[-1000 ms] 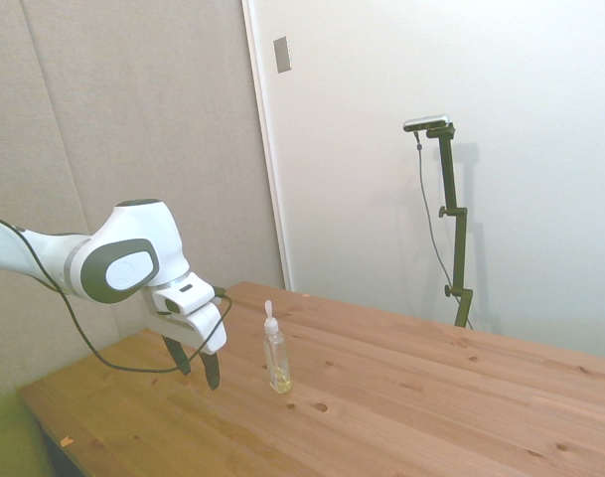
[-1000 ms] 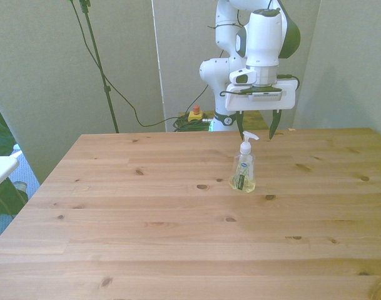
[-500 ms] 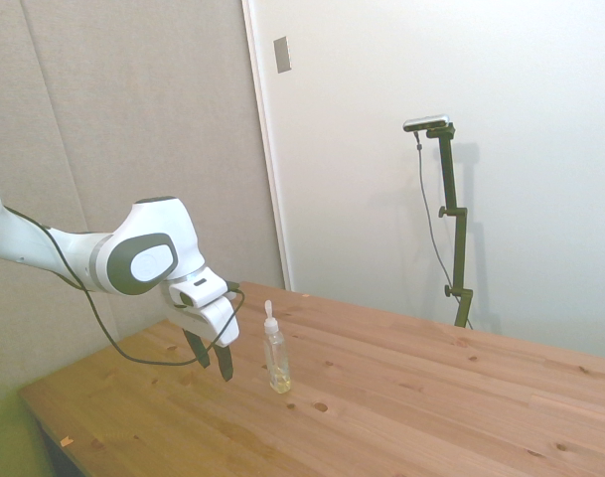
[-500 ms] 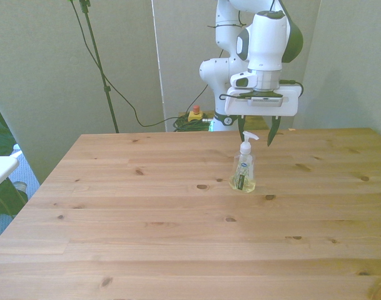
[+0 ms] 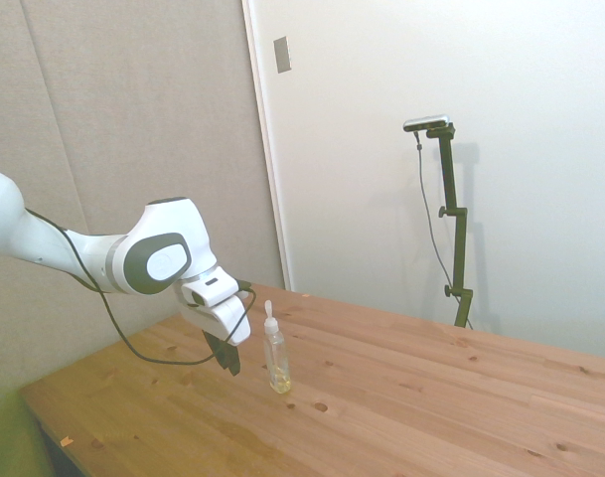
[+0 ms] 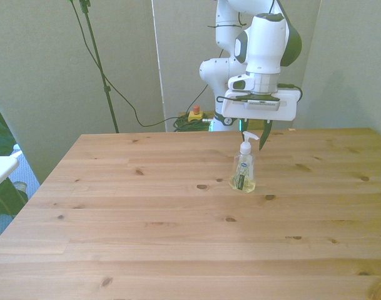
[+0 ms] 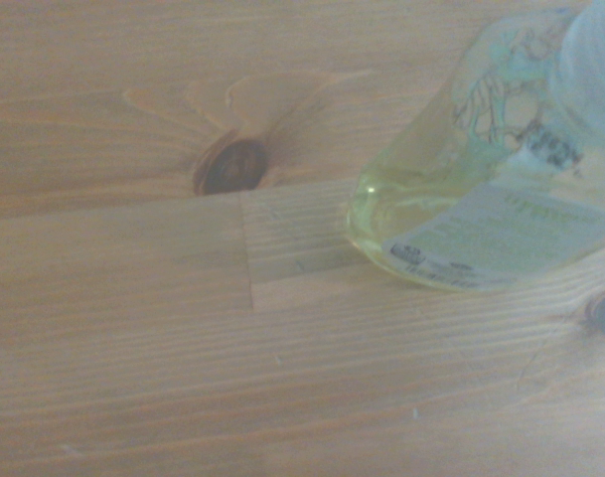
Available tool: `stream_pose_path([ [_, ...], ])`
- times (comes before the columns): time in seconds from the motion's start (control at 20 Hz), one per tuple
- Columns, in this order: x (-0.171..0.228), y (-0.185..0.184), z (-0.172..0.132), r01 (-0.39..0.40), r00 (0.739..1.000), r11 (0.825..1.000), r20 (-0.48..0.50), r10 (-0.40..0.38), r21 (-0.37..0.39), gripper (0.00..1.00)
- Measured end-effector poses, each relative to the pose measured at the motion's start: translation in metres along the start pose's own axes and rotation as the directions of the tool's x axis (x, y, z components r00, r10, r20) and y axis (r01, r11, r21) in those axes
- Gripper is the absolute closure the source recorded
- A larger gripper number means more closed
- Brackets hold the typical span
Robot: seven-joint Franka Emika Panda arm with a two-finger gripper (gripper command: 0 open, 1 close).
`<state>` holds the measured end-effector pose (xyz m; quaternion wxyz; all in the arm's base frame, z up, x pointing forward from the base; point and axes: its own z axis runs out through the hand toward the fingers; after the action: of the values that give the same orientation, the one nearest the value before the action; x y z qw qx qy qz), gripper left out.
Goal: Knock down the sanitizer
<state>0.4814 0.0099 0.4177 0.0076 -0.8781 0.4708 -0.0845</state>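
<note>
While the sanitizer (image 5: 275, 355) (image 6: 243, 170) (image 7: 501, 189) is standing upright on the wooden worktop (image 5: 411, 397) (image 6: 177, 212) (image 7: 133, 348), its narrow white nozzle cap is pointing up and a shallow layer of yellowish liquid is sitting in the bottom of its clear body. In the front view it is standing toward the far edge of the worktop, somewhat to the front view's right of the middle, with a printed label showing on its face. In the wrist view the bottle's base is filling one corner, blurred, resting on bare planks beside a dark knot in the wood.

The gripper (image 5: 226, 356) (image 6: 252, 135) is hanging just behind the bottle, near it, with its dark fingers pointing down and tilted toward it. In the side view a narrow gap is showing between the fingers and the bottle's body, so the two are appearing apart, though whether anything is touching the nozzle is hard to tell. In the front view the jaws are standing released, spread apart with nothing between them, and the white nozzle is overlapping the space under the white gripper body. A black cable is looping from the wrist back along the white arm.
</note>
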Motion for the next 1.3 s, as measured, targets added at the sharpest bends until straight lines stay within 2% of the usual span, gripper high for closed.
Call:
stream_pose_path([
  [0.85, 0.052, -0.032, 0.021, -0.100, 0.995, 0.995, -0.013, 0.100, 0.005, 1.00],
  [1.3, 0.111, -0.045, 0.014, -0.187, 0.981, 0.981, -0.049, 0.189, 0.042, 1.00],
])
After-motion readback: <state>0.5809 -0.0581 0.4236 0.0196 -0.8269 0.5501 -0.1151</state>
